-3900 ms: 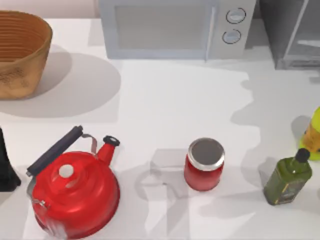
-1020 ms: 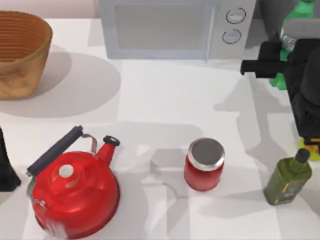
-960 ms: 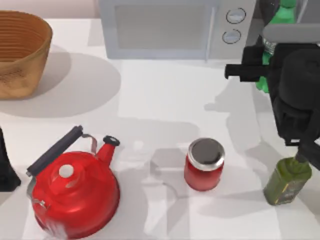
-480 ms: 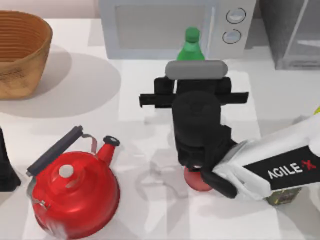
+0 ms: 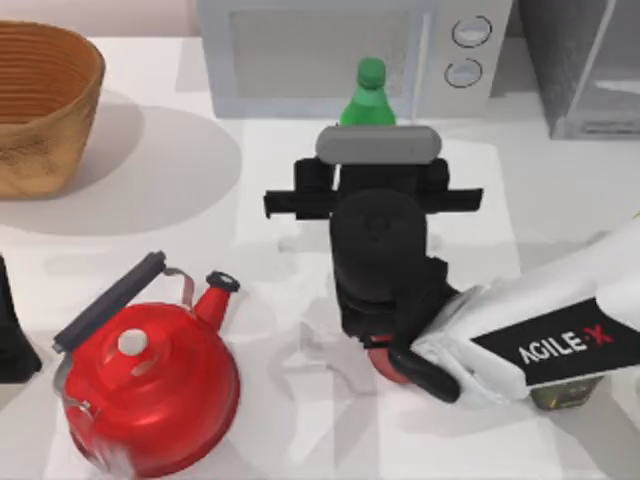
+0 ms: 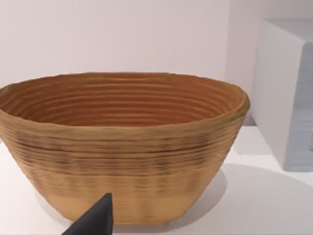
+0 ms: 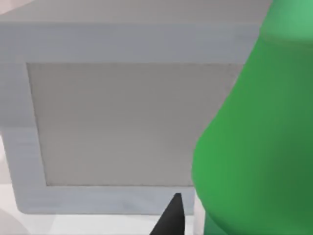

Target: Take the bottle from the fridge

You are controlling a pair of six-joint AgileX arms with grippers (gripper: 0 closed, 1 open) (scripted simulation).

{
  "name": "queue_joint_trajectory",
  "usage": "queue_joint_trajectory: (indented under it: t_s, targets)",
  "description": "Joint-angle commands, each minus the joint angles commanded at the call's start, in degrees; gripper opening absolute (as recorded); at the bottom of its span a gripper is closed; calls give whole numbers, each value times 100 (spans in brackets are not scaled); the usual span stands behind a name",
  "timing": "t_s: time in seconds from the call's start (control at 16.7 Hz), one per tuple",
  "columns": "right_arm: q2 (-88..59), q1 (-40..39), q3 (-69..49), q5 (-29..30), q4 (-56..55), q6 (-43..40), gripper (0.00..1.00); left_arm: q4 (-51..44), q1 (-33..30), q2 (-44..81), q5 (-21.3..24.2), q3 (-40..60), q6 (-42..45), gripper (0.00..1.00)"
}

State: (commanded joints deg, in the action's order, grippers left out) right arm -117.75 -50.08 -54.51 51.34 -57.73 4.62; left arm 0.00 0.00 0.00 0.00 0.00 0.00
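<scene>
Top view puts your right claw (image 5: 372, 165) in the middle of the frame, just in front of the microwave (image 5: 340, 55), with the bottle (image 5: 368, 92) standing upright in it. You can see the green cap and shoulders rising above the grey bar of the claw, so the fingers appear closed on the bottle's body, though the contact itself is hidden under the arm. The bottle is well away from the fridge (image 5: 585, 65) in the upper right corner, so you can judge the removal as largely done. What is left is probably setting it down on the white surface (image 5: 300, 200). Holding it upright and by the body makes sense: the cap stays clear, and it can go straight down on its base.

The right arm also covers most of the red jar (image 5: 392, 365) and the dark olive bottle (image 5: 565, 395) at the lower right, so watch those if you lower the load.

Right wrist view gives you what the overhead one cannot: the bottle (image 7: 259, 142) pressed close to the lens, with the microwave door (image 7: 117, 122) straight ahead behind it.

Left wrist view shows the basket (image 6: 122, 147) from the side, with the left claw (image 6: 95, 220) parked near it at the far left edge of the surface; you cannot tell how far it is open.
</scene>
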Motion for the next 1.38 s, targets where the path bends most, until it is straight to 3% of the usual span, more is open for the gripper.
queue_joint_trajectory:
  t_s: [0.78,1.38]
  targets:
    - [-1191,540,-914,-519,-387,-91,0,0,0,0,0,0,0,100]
    - [-1191,540,-914,-519,-387,-91,75,0,0,0,0,0,0,100]
